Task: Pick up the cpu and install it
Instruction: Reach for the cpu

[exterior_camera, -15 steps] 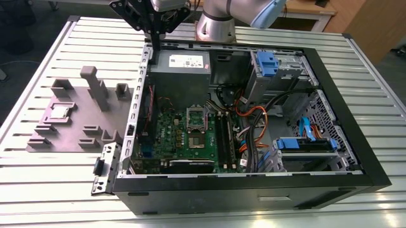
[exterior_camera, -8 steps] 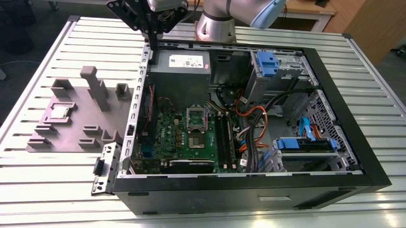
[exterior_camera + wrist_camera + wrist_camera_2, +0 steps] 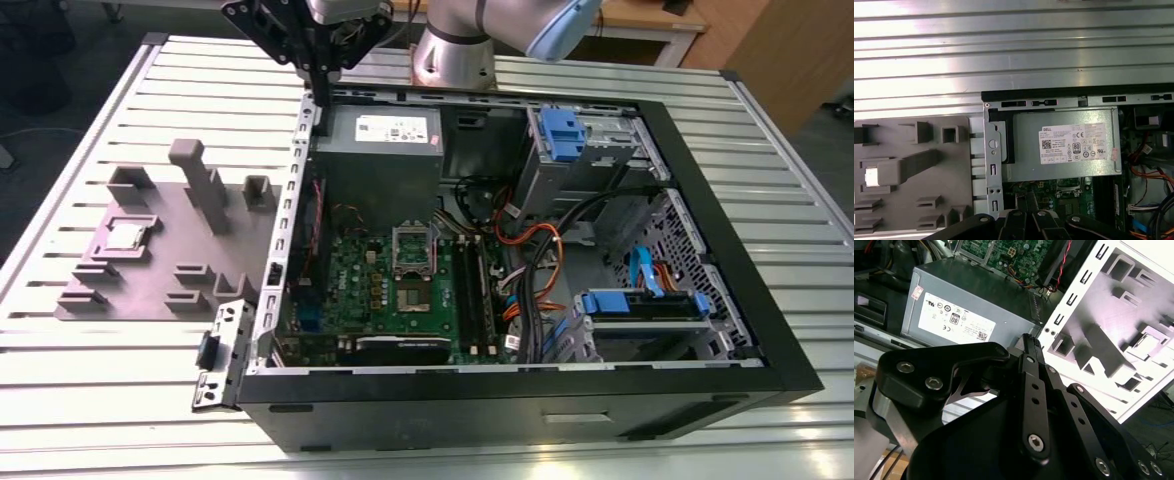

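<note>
slatted metal table (image 3: 80, 400) carries an open black computer case (image 3: 534, 410), lying on its side with the interior facing up. nearest in the exterior view is the case's long black wall; just behind it, a blue-tabbed drive cage (image 3: 641, 303) sits toward the exterior view's right, amid black and orange cables. green motherboard (image 3: 400, 300) lies mid-case, with the silver socket frame (image 3: 411, 247) on its upper part. outside the case, on the exterior view's left, a grey fixture plate (image 3: 147, 290) with raised blocks rests on the table, a small gap away from the case's side. the cpu (image 3: 127, 236) sits flat in a square recess of that plate, well apart from the socket frame; in the first wrist view the cpu (image 3: 871, 176) shows as a bright square in the same recess. farther back, the grey power supply (image 3: 380, 150) with a white label fills the case's far corner. the gripper (image 3: 320, 70) hangs above the case's far edge beside the power supply, narrow, fingers (image 3: 1022, 202) drawn together with nothing between them. the cpu is untouched. arm base (image 3: 454, 50) stands at the far table edge.
</note>
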`<state>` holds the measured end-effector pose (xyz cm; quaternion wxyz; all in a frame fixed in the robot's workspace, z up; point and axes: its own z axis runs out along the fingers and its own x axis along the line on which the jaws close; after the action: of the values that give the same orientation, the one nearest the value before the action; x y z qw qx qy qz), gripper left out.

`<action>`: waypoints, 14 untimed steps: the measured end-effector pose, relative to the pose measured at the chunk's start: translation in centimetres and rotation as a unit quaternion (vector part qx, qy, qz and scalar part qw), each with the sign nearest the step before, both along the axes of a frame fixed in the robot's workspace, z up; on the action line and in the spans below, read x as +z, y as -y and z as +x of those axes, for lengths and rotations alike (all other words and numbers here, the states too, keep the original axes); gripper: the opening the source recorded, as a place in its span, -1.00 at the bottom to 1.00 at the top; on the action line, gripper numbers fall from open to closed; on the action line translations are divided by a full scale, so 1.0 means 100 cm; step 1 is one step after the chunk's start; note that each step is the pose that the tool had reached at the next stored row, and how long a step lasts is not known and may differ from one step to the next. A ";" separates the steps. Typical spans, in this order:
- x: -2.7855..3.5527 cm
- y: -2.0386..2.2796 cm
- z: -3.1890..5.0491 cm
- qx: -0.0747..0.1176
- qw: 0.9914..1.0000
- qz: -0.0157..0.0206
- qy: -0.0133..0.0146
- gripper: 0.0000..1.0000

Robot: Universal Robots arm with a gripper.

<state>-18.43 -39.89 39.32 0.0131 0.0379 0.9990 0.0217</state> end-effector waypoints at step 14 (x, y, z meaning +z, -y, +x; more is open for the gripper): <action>0.0000 0.0000 -0.0051 0.000 1.000 0.000 0.000 -0.79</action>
<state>-18.94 -39.89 39.32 0.0131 0.0379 0.9990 0.0217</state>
